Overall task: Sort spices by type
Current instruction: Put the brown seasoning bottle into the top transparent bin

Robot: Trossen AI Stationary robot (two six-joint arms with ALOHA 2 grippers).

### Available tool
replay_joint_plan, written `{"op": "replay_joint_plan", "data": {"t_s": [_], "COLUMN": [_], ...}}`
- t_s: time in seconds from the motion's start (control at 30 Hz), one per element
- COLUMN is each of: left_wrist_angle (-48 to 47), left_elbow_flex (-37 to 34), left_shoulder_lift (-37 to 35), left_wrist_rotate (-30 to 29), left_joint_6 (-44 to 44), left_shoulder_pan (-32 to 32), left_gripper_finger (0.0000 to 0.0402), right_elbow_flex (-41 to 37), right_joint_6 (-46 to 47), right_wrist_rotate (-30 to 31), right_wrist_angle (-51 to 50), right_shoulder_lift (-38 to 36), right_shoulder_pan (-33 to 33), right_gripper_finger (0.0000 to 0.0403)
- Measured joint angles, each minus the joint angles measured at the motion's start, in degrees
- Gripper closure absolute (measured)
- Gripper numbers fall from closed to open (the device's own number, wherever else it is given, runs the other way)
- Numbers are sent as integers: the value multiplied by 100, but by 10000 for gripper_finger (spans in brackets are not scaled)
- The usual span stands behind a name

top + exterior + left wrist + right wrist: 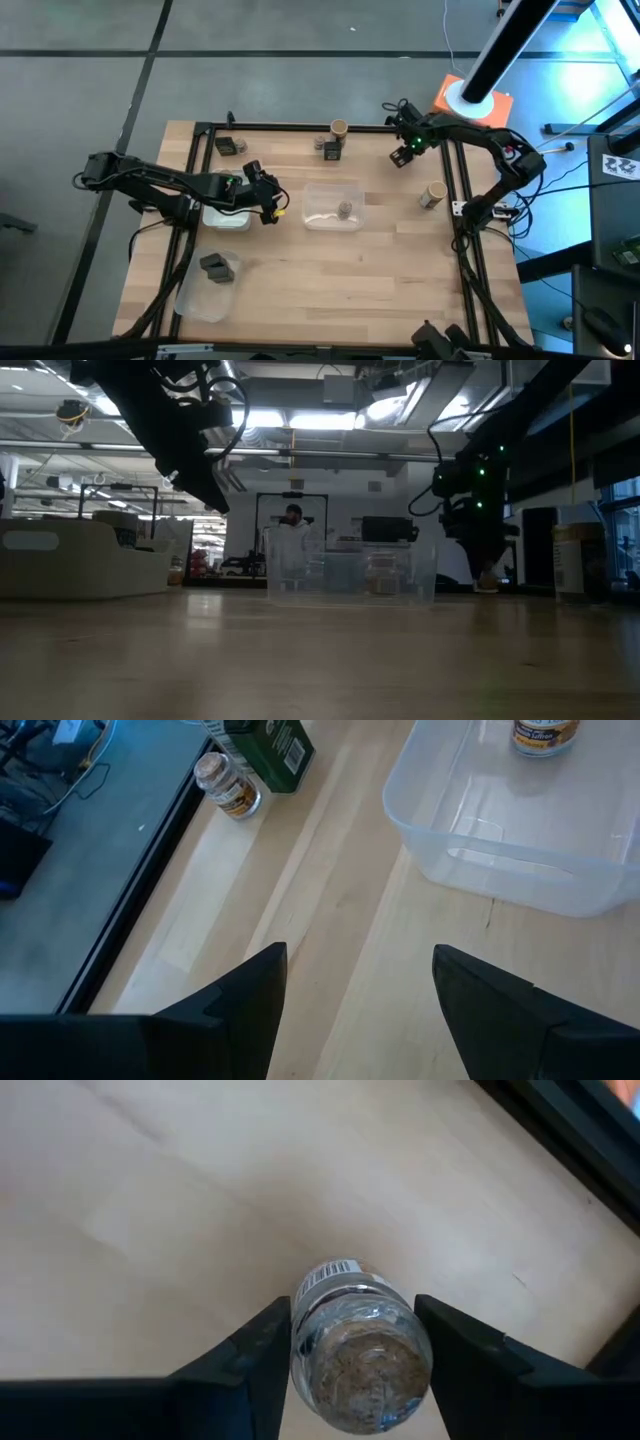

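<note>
Two fingers of right gripper (350,1350) clamp small jar (358,1348) above table (400,270). Left gripper (355,995) spread, holding nothing, beside clear tray (520,830).

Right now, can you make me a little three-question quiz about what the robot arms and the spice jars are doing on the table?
1. True or false: the right gripper has a small jar between its fingers.
2. How many spice jars are inside the middle clear tray? A) none B) one C) three
3. What is between the left gripper's fingers?

Key:
1. True. The jar sits between the two fingers near the table's far edge.
2. B. One squat jar is in it.
3. Nothing. The fingers are apart, with only bare table between them.
</note>
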Motion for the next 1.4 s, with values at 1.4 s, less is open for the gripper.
{"op": "replay_joint_plan", "data": {"t_s": [1.4], "left_wrist_angle": [94], "left_elbow_flex": [0], "left_shoulder_lift": [0], "left_wrist_rotate": [61], "left_joint_6": [-345], "left_shoulder_pan": [-175], "left_gripper_finger": [167], "right_elbow_flex": [1537], "right_joint_6": [127], "right_wrist_rotate": [-941], "right_wrist_angle": [1203], "right_shoulder_lift": [-596], "right_shoulder_pan": [3945], "right_gripper_finger": [210]}}
